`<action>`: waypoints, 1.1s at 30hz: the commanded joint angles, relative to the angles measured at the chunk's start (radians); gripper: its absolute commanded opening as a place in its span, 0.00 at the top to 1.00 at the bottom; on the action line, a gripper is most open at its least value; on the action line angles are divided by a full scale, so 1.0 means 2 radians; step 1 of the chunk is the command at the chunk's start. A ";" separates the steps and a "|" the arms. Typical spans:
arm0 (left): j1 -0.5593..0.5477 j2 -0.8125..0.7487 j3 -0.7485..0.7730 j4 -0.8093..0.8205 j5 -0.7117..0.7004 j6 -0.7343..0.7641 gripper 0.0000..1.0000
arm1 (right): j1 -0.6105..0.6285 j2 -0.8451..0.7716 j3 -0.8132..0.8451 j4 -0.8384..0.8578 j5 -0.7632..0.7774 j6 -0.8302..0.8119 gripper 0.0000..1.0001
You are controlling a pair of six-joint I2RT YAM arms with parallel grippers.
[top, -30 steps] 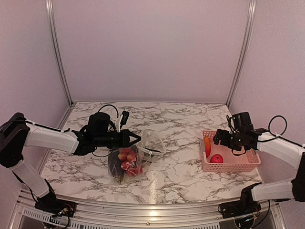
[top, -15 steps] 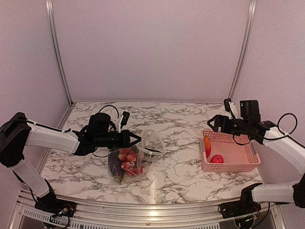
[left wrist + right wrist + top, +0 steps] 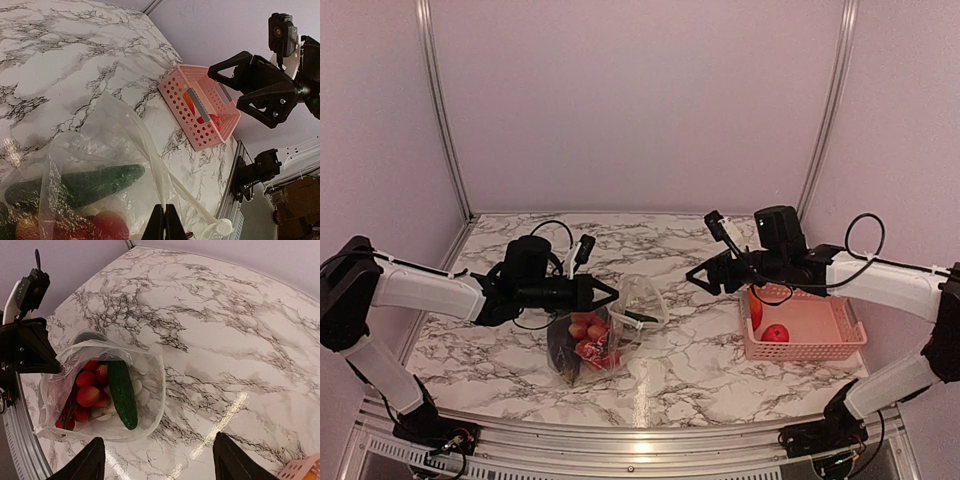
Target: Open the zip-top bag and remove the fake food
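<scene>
The clear zip-top bag point(image 3: 610, 325) lies on the marble table left of centre, its mouth open toward the right; it also shows in the right wrist view point(image 3: 145, 385). Inside are red pieces point(image 3: 87, 390), a dark green cucumber point(image 3: 121, 392) and a dark purplish piece point(image 3: 562, 350). My left gripper point(image 3: 164, 222) is shut on the bag's zip edge point(image 3: 150, 160); it also shows from above point(image 3: 610, 292). My right gripper point(image 3: 705, 275) is open and empty, above the table between the bag and the basket, its fingertips point(image 3: 92, 460) wide apart.
A pink slotted basket point(image 3: 820, 345) stands at the right, holding a red piece point(image 3: 775, 333) and an orange piece point(image 3: 755, 305). It also shows in the left wrist view point(image 3: 192, 115). Walls enclose the table on three sides.
My right arm has swung left, from over the basket toward the bag, with its gripper open. My left gripper has kept its hold on the bag's edge.
</scene>
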 commanded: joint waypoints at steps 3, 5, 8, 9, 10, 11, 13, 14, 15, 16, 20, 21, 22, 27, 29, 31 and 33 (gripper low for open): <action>-0.009 -0.031 -0.012 -0.042 0.022 0.030 1.00 | 0.072 0.062 0.014 0.051 0.015 -0.068 0.34; -0.011 -0.039 -0.016 -0.064 0.024 0.041 1.00 | 0.092 0.084 0.018 0.055 0.021 -0.084 0.37; -0.011 -0.055 -0.026 -0.092 0.025 0.048 1.00 | 0.115 0.113 0.028 0.056 0.027 -0.105 0.40; -0.011 -0.060 -0.030 -0.098 0.026 0.049 1.00 | 0.122 0.121 0.032 0.055 0.030 -0.111 0.41; -0.011 -0.064 -0.034 -0.102 0.027 0.049 1.00 | 0.129 0.129 0.035 0.055 0.033 -0.116 0.42; -0.011 -0.068 -0.041 -0.105 0.028 0.049 1.00 | 0.135 0.136 0.039 0.054 0.039 -0.121 0.43; -0.011 -0.076 -0.052 -0.106 0.024 0.048 1.00 | 0.148 0.151 0.049 0.049 0.048 -0.131 0.44; -0.011 -0.079 -0.056 -0.106 0.023 0.047 1.00 | 0.156 0.157 0.053 0.047 0.056 -0.136 0.46; -0.011 -0.080 -0.059 -0.107 0.022 0.048 1.00 | 0.162 0.165 0.057 0.047 0.064 -0.140 0.47; -0.011 -0.081 -0.060 -0.108 0.021 0.048 1.00 | 0.168 0.173 0.061 0.046 0.069 -0.143 0.48; -0.011 -0.082 -0.057 -0.109 0.021 0.048 1.00 | 0.180 0.204 0.074 0.044 0.071 -0.148 0.49; -0.011 -0.081 -0.056 -0.109 0.020 0.049 1.00 | 0.182 0.209 0.075 0.045 0.068 -0.148 0.50; -0.011 -0.080 -0.055 -0.109 0.021 0.050 1.00 | 0.183 0.215 0.076 0.047 0.066 -0.148 0.50; -0.011 -0.078 -0.048 -0.110 0.019 0.052 1.00 | 0.184 0.240 0.075 0.053 0.070 -0.149 0.48; -0.011 -0.077 -0.047 -0.111 0.016 0.052 1.00 | 0.183 0.247 0.075 0.053 0.074 -0.150 0.48; -0.011 -0.077 -0.046 -0.111 0.014 0.052 1.00 | 0.183 0.254 0.076 0.048 0.080 -0.152 0.48; -0.011 -0.078 -0.046 -0.113 0.007 0.052 1.00 | 0.183 0.258 0.077 0.047 0.086 -0.152 0.52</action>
